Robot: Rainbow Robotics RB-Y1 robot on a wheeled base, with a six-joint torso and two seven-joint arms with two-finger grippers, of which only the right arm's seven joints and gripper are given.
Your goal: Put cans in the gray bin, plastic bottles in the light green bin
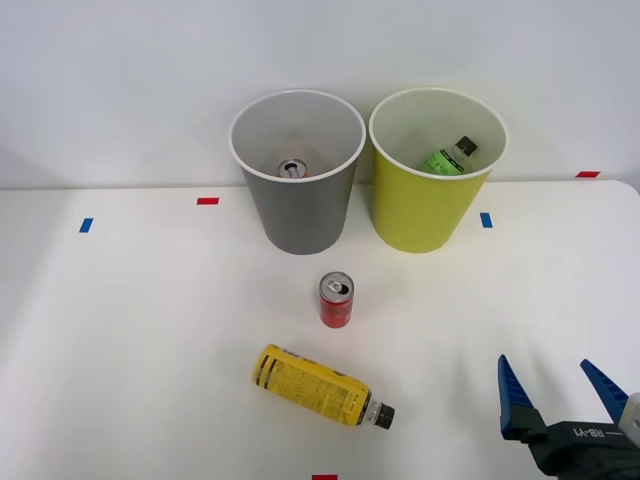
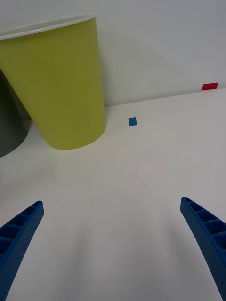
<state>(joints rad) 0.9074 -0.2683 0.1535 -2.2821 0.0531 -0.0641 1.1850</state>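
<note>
Red can [image 1: 336,300] upright, yellow bottle [image 1: 320,386] lying; hand [image 1: 563,394] apart, spread.

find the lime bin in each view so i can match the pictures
Front view: the lime bin stands at the back of the table, right of the gray bin.
Right wrist view: it is the big tapered tub beyond the open right gripper.
Shared landmark: the blue tape mark on the table beside the bin's base.
</note>
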